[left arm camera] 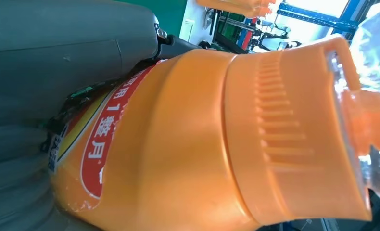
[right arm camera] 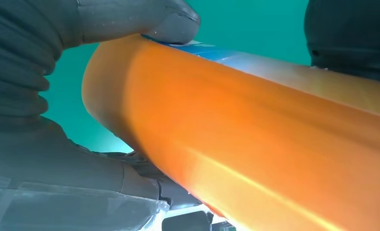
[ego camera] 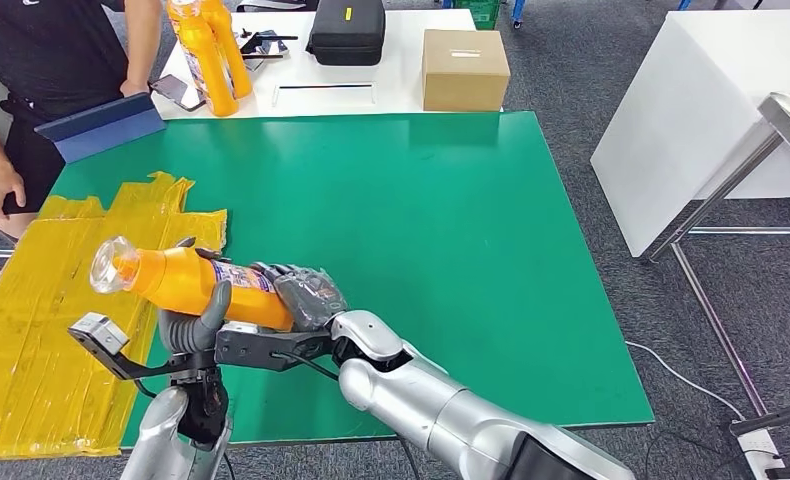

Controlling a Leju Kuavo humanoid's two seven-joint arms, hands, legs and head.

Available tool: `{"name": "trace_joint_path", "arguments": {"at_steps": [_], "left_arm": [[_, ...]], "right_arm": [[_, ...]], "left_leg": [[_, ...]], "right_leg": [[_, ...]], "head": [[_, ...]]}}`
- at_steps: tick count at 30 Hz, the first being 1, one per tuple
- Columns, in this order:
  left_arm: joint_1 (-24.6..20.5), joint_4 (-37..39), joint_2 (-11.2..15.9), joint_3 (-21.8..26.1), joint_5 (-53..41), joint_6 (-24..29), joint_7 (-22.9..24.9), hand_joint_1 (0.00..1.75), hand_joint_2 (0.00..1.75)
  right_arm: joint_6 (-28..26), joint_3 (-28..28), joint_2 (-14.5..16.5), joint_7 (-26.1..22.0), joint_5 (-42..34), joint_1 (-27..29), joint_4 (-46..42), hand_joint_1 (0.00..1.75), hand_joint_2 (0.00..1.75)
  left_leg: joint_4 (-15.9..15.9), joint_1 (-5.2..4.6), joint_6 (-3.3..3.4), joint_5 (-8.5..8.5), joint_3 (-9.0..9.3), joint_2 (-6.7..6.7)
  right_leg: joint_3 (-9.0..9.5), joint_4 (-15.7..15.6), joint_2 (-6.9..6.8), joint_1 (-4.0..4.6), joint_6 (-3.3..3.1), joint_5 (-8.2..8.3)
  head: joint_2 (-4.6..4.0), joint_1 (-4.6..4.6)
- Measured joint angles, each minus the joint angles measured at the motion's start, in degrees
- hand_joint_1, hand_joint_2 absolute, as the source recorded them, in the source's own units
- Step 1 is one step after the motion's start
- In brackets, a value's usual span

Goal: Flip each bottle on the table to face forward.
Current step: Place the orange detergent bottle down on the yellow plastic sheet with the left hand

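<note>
An orange bottle point(ego camera: 186, 283) with a clear cap and a red and blue label lies on its side in the air above the front left of the green table point(ego camera: 421, 230), cap pointing left. My left hand point(ego camera: 199, 318) grips its middle from below, thumb up over the front. My right hand point(ego camera: 309, 296) holds its base end. Seen from the left wrist, the bottle's ribbed shoulder point(left arm camera: 255, 139) and label sit against my left hand point(left arm camera: 58, 57). From the right wrist, the bottle's body point(right arm camera: 255, 144) lies across my right hand point(right arm camera: 44, 96).
Two more orange bottles point(ego camera: 209, 45) stand on the white table point(ego camera: 391, 95) behind, with a cardboard box point(ego camera: 464, 68), a black case point(ego camera: 347, 30) and a blue tablet point(ego camera: 101, 125). A person point(ego camera: 41, 60) stands at the back left. Yellow tape point(ego camera: 41, 300) covers the table's left part.
</note>
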Motion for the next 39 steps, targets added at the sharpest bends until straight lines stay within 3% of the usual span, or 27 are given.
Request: {"name": "trace_joint_path", "arguments": {"at_steps": [18, 20, 22, 24, 39], "left_arm": [[0.82, -1.62, -0.57, 0.54, -0.52, 0.22, 0.86, 1.75, 1.75], [1.03, -1.92, -0.64, 0.58, -0.51, 0.26, 0.92, 1.75, 1.75], [1.1, -2.13, -0.72, 0.68, -0.51, 0.3, 1.03, 1.75, 1.75], [1.1, -2.26, -0.8, 0.88, -0.61, 0.37, 1.2, 1.75, 1.75], [1.11, -2.59, -0.83, 1.34, -0.76, 0.52, 1.61, 1.75, 1.75]], "right_arm": [[-0.12, -0.47, 0.0, -0.44, 1.25, 0.68, -0.04, 1.75, 1.75], [-0.14, -0.66, 0.01, -0.55, 1.43, 0.83, -0.04, 0.87, 1.75], [-0.21, -0.74, 0.02, -0.63, 1.92, 0.95, -0.04, 0.0, 0.87], [-0.3, -0.73, 0.02, -0.67, 2.83, 1.15, -0.04, 0.0, 0.0], [0.07, -0.76, 0.02, -0.68, 3.89, 1.66, -0.04, 0.0, 0.0]], "left_leg": [[0.0, 0.0, 0.0, 0.0, 0.0, 0.01], [0.0, 0.0, 0.0, 0.0, 0.0, 0.01], [0.0, 0.0, 0.0, 0.0, 0.0, 0.02], [0.0, 0.0, 0.0, 0.0, 0.0, 0.02], [0.0, 0.0, 0.0, 0.0, 0.0, 0.02]], "right_leg": [[-0.01, 0.0, 0.0, 0.0, 0.0, 0.0], [-0.02, 0.0, 0.0, 0.0, 0.0, 0.0], [-0.02, 0.0, 0.0, 0.0, 0.0, 0.0], [-0.02, 0.0, 0.0, 0.0, 0.0, 0.0], [-0.02, 0.0, 0.0, 0.0, 0.0, 0.0]], "head": [[0.0, -0.01], [0.0, -0.01], [0.0, 0.0], [0.0, 0.01], [0.0, -0.01]]}}
